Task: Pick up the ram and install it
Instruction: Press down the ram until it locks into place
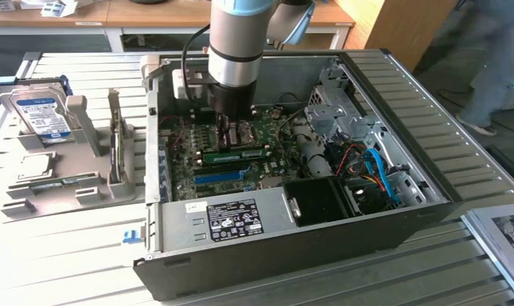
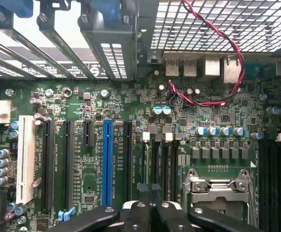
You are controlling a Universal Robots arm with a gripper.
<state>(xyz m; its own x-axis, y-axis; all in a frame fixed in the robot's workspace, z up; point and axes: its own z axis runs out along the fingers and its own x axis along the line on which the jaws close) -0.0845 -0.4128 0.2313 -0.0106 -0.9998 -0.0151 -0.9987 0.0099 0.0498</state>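
1. Arm reaching down from the top centre of the exterior view into the open computer case.
2. Claw clenched, low over the green circuit board; black fingers pressed together at the bottom edge of the wrist view. Cannot tell whether anything is pinched between them.
3. Ram at the centre of the exterior view, just below the claw, parallel to the blue slot and just above it.
4. Hard drive propped on a grey stand at the left of the exterior view, well apart from the case.
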